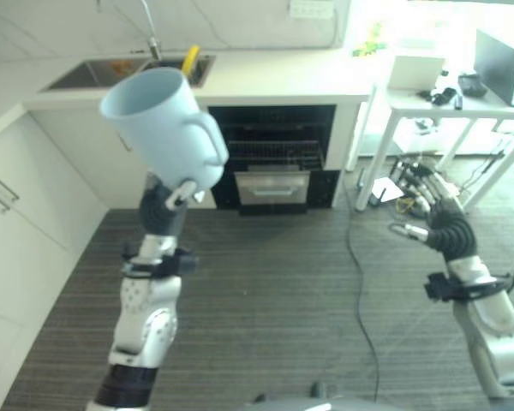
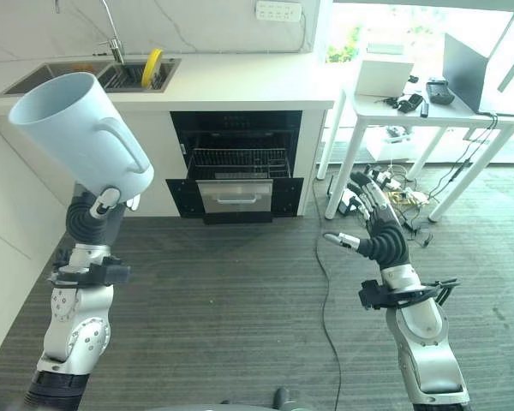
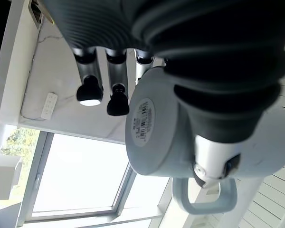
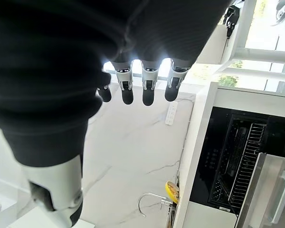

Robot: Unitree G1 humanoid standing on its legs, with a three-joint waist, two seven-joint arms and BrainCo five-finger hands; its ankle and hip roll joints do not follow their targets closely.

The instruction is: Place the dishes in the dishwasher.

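Left wrist view puts us right on the left hand [image 3: 213, 95], thumb and fingers wrapped around the pale blue mug [image 3: 180, 137], its handle [image 3: 204, 199] hanging free. From the head, the mug [image 1: 167, 128] is up high at chest level, tipped so the mouth faces up and away, well apart from any surface. Over on the other side, the right hand [image 2: 373, 218] hangs in the air with fingers spread and straight, carrying nothing.

My read: this is the carry step, mug picked up and on its way. The dishwasher [image 2: 238, 167] sits under the counter [image 2: 240, 81], its door open and the wire rack [image 2: 240, 158] showing. Next move calls for closing in across the floor, lowering the mug and turning it mouth-down into the rack.

Around it: the sink [image 2: 86, 75] at the counter's left end with a yellow item [image 2: 152, 67] standing in it, and a white table [image 2: 445, 107] right of the counter holding a laptop [image 2: 475, 64]. A cable [image 2: 324, 274] trails along the floor toward the dishwasher, something to watch.
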